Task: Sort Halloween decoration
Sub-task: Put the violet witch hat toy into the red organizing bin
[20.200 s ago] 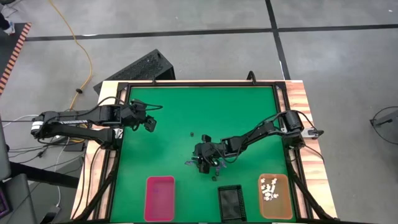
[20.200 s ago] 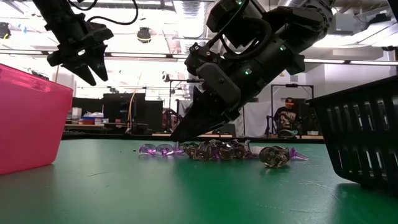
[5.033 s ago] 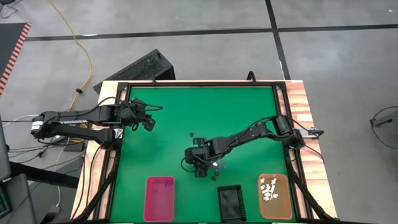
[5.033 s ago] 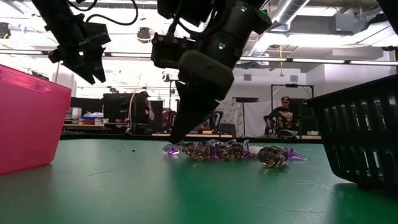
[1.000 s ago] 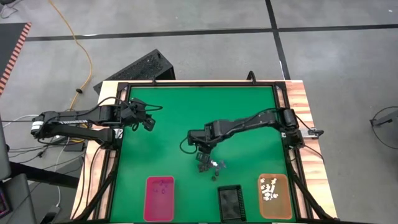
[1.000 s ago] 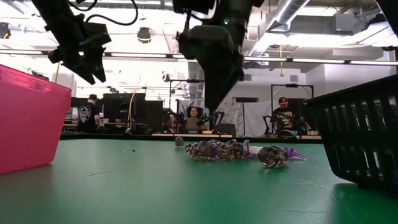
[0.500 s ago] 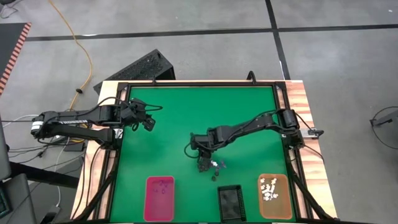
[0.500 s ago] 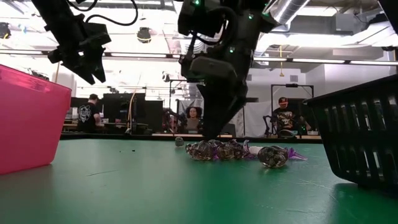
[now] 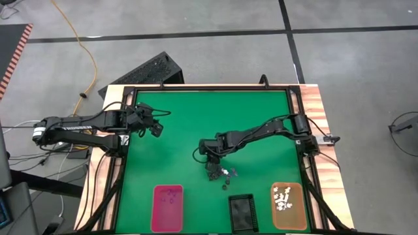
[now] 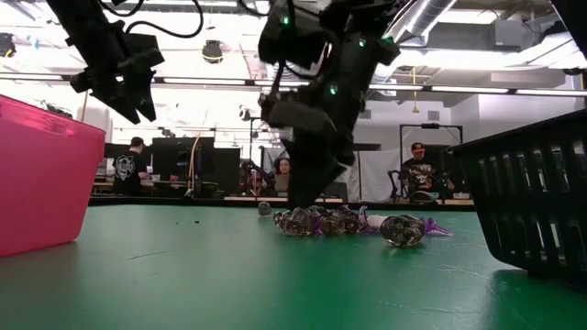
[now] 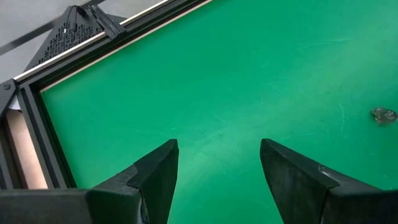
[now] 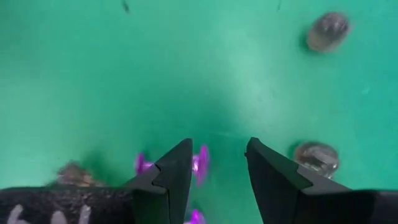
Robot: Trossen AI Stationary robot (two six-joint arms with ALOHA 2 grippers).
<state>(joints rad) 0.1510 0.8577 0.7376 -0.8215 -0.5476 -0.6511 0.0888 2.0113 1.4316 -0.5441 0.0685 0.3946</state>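
Since a second ago the right gripper [image 10: 307,197] has dropped onto the trinket pile [image 10: 353,222].
Its fingers [image 12: 171,174] stand apart, holding nothing, over a purple trinket [image 12: 200,163] mid-mat; the left gripper [image 9: 157,128] waits open far back at the left.

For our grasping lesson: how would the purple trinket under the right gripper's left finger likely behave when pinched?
The purple trinket looks tiny and glossy, so it may slip. The right gripper is open above it. Clustered neighbours would probably scatter.
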